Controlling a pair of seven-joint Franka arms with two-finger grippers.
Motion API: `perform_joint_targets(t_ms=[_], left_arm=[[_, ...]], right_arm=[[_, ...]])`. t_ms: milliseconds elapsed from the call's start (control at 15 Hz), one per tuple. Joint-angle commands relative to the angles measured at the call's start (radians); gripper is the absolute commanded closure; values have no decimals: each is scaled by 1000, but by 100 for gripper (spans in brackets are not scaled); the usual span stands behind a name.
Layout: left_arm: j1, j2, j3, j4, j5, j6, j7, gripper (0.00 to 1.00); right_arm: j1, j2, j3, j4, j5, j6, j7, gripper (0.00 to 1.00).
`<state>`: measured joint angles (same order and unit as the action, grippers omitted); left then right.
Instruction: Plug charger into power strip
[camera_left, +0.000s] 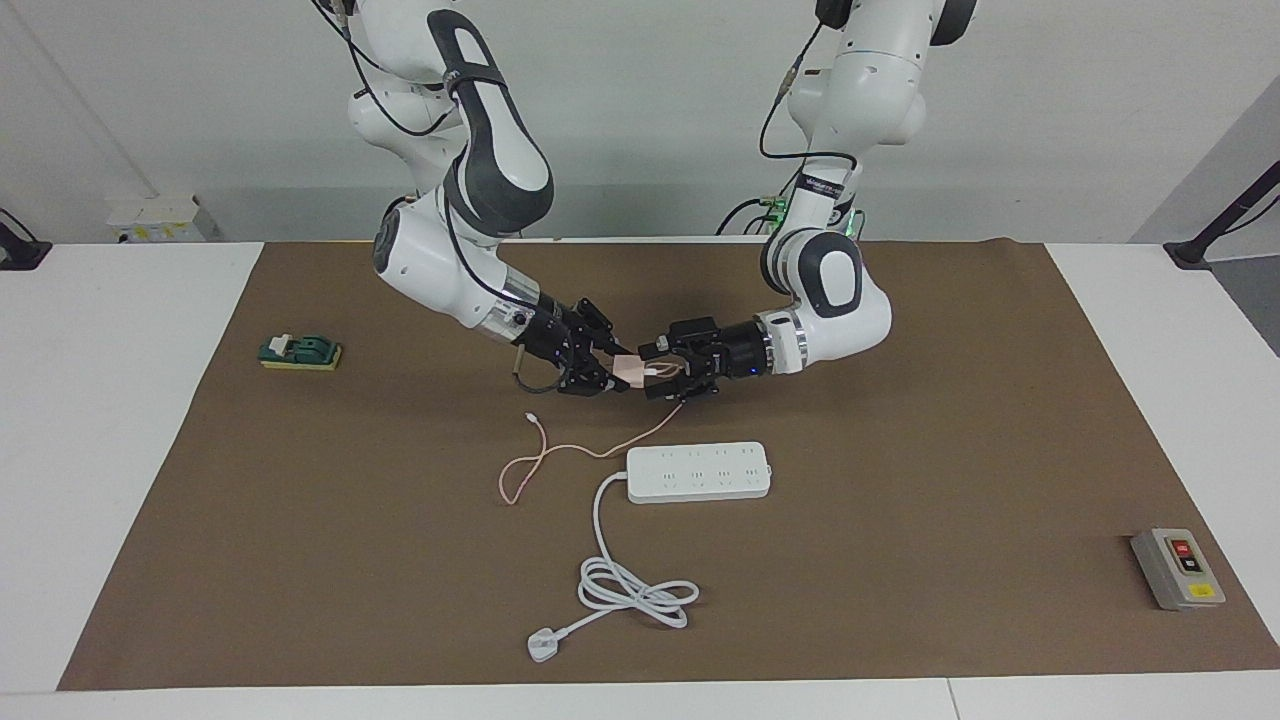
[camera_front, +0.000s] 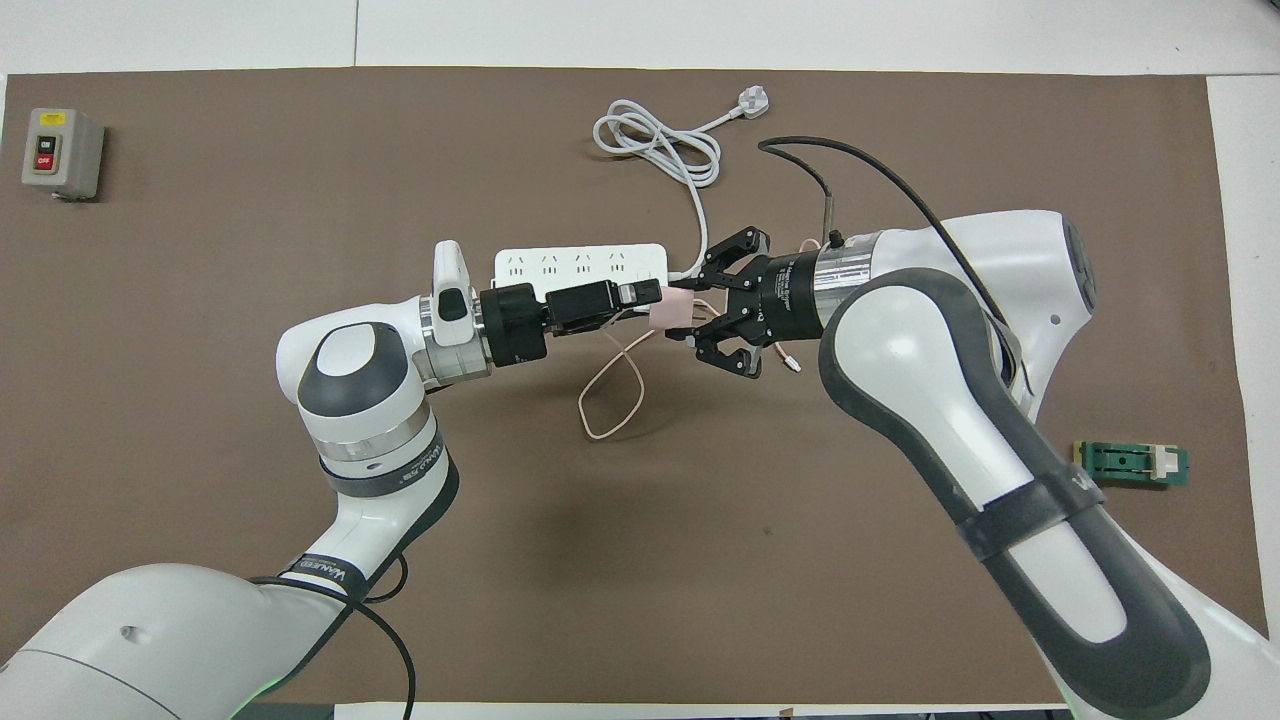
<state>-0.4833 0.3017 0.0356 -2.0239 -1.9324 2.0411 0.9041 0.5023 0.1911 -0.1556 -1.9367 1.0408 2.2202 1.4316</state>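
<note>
Right now the charger (camera_left: 632, 369) hangs in the air between my two grippers, over the brown mat (camera_left: 900, 480) a little nearer to me than the power strip (camera_left: 698, 471), which lies flat with its sockets up. My right gripper (camera_left: 612, 372) is clamped on the pink cube from its prong end. My left gripper (camera_left: 662, 372) has its fingers spread wide on either side of the cube's cable end, holding nothing yet. I judge the cube light, hard and smooth, so it could twist in a loose pinch; I would grip its flat sides squarely, leaving the prongs free. Its thin pink cable (camera_left: 560, 455) is limp, trails down to the mat in a loop, and may tug slightly.
</note>
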Motion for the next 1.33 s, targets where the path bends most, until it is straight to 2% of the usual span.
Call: perform_joint_targets(t_ms=[0,1267], left_arm=[[-21,16,10,25,-20,25,-7,0],[-18,0,10,-32,-17,-33,26,0]], right_arm=[[9,-53,-1,-60,24,15,-7,100],[25,-61,-1,-93,24,50,-23,100]])
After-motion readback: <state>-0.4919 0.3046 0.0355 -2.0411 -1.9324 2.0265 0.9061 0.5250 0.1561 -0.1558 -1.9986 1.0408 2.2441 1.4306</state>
